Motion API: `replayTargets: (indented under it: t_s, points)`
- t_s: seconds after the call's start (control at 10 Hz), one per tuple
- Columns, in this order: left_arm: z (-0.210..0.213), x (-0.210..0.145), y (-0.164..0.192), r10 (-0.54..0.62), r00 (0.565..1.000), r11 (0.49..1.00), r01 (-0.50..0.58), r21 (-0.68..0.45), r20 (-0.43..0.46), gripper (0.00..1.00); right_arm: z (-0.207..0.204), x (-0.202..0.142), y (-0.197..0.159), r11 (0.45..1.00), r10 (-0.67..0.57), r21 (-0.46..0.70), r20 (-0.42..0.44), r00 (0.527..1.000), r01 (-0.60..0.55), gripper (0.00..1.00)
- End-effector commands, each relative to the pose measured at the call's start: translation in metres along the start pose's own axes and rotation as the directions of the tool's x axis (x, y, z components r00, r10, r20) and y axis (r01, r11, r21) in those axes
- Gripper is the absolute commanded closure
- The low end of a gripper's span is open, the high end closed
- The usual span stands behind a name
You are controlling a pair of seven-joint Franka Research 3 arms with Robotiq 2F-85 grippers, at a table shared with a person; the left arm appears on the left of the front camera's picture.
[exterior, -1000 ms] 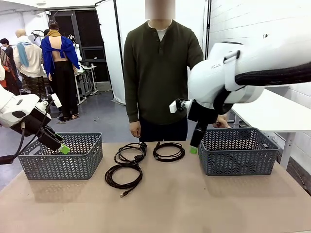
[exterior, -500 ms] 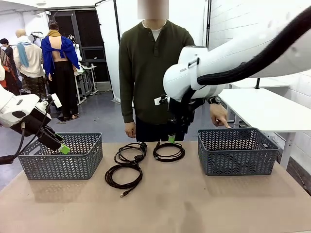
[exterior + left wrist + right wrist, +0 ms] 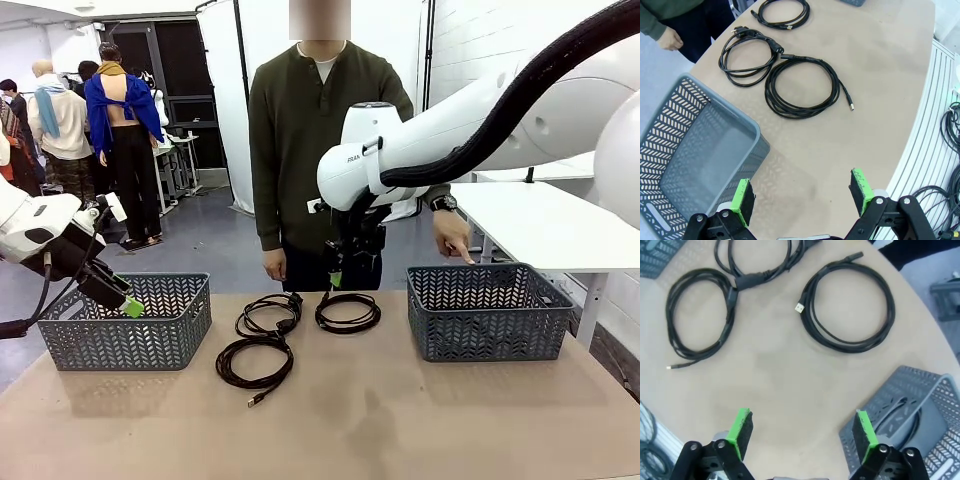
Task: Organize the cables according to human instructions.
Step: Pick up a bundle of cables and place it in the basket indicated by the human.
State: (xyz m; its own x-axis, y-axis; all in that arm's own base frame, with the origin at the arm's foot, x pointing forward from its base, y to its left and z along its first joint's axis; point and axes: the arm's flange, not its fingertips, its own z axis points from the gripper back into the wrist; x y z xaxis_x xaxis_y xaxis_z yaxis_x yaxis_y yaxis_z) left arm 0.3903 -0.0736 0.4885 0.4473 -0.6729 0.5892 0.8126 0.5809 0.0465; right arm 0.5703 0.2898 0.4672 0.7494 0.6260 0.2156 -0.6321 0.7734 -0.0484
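1. Extended in from the right past the middle on the right arm (image 3: 470,110), with the right gripper (image 3: 335,278) hanging downward, jaws spread wide, nothing between them.
2. Folded low at the left side on the left arm (image 3: 40,228), with the left gripper (image 3: 128,303) tilted down and rightward, jaws wide apart, empty.
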Motion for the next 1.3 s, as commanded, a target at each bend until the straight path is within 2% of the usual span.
replayTargets:
  t_s: [0.0,1.0,1.2]
  points:
    - [0.0,-0.002,0.003,-0.011,1.0,1.0,0.011,-0.017,0.013,0.0,0.004,-0.004,0.0,1.0,0.006,0.0,0.002,1.0,-0.006,0.0]
    - [0.0,-0.002,0.003,-0.011,1.0,1.0,0.011,-0.017,0.013,0.0,0.004,-0.004,0.0,1.0,0.006,0.0,0.002,1.0,-0.006,0.0]
    - [0.0,-0.002,0.003,-0.011,1.0,1.0,0.011,-0.017,0.013,0.0,0.0,0.012,-0.001,0.999,-0.038,0.017,-0.002,0.999,0.038,0.0]
